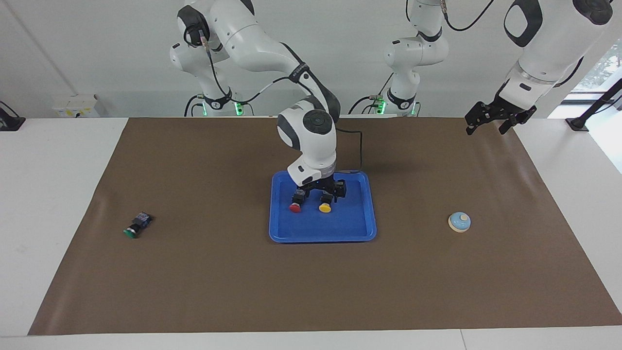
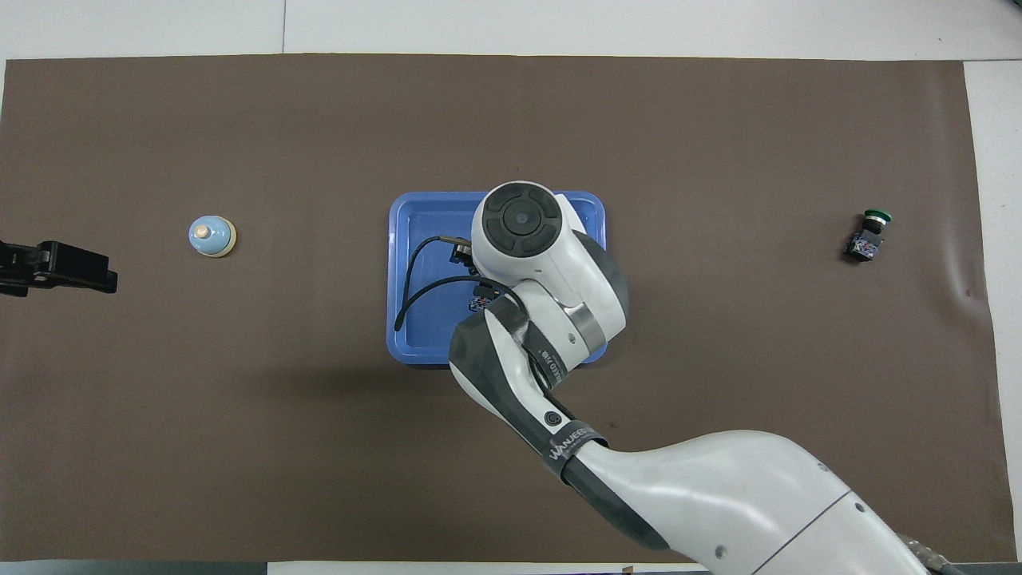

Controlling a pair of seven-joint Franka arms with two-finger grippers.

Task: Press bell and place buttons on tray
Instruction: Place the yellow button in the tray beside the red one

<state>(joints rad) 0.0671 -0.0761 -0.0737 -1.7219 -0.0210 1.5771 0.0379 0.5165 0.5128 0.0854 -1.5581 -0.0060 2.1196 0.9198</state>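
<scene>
The blue tray lies mid-table. On it lie the red button and the yellow button, side by side. My right gripper hangs open just above the yellow button's black body, holding nothing. In the overhead view the right arm's wrist covers most of both buttons and the gripper; the tray's left part still shows. The green button lies on its side toward the right arm's end. The light-blue bell stands toward the left arm's end. My left gripper waits, open, in the air.
A brown mat covers the table, with white table edge around it. A black cable loops from the right wrist over the tray's side toward the left arm.
</scene>
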